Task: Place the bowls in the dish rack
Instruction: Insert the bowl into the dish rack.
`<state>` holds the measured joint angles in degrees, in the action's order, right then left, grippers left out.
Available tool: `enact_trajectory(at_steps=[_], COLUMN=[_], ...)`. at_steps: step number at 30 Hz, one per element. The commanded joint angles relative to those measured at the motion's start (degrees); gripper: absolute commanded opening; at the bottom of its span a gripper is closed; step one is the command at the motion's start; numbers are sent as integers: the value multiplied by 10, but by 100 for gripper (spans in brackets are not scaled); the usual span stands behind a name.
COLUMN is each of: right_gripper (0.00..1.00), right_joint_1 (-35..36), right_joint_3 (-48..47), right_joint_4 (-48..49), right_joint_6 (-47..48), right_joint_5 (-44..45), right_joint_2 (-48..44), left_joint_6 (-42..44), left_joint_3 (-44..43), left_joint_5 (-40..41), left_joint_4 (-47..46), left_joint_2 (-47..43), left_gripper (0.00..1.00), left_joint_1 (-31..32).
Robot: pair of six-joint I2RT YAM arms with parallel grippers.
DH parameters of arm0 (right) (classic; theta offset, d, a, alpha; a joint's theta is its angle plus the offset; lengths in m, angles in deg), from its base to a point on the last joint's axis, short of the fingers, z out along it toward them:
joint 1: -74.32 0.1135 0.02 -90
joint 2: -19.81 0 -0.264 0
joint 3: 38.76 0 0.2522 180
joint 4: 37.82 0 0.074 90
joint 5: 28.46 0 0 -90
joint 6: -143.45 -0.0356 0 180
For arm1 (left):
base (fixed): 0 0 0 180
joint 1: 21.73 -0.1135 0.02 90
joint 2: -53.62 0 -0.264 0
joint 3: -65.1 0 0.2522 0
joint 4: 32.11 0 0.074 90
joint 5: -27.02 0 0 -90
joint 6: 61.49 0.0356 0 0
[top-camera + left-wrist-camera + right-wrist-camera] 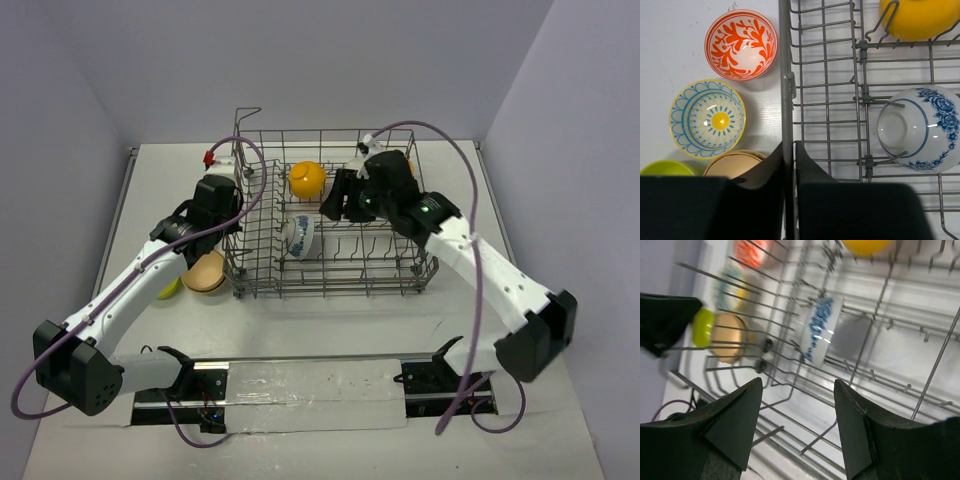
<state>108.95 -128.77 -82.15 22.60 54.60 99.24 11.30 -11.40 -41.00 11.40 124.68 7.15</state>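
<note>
Fingers (771,167) of the left gripper (789,152), matte black wedges at bottom centre of the left wrist view, pinch the dish rack (785,60) by its grey wire rim. Left of the rim, on the white table (670,30), sit four glossy round bowls: a red-and-white bowl (741,45), a blue-and-yellow bowl (707,119), a tan bowl (730,165) and a lime bowl (665,168). Inside the rack, a blue-flowered bowl (920,130) stands on edge between thin tines, below an orange-yellow bowl (920,17).

In the right wrist view, the right gripper (798,385) has its angular black fingers spread and empty above the rack's wires.

In the top view, the rack fills the centre.
</note>
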Motion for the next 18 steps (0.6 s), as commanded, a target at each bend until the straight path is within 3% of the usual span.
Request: enact_trajectory(at_steps=[1,3,7,9,11,12,18], right_gripper=[67,68,68,68,68,68,68], right_joint_1=[7,7,7,7,7,7,5], right_joint_3=[30,33,35,46,64,72,94], right_joint_4=[49,34,4,11,25,28,43], right_joint_6=[45,61,83,84,85,85,95], right_joint_5=[14,26,44,41,33,31,21], right_joint_2=[-94,-115,-101,-99,-99,-98,-90], left_joint_6=[0,-2,-2,-5,-6,-6,-6], left_joint_3=[24,18,-5,-20,-29,-37,-95], left_joint_5=[-41,-36,-44,-44,-41,-40,-8], left_joint_4=[10,9,4,8,14,15,40], left_joint_2=[7,4,-10,-8,-2,-1,-9], left_gripper=[18,29,41,58,66,79,94], left_joint_1=[23,23,22,23,23,23,23])
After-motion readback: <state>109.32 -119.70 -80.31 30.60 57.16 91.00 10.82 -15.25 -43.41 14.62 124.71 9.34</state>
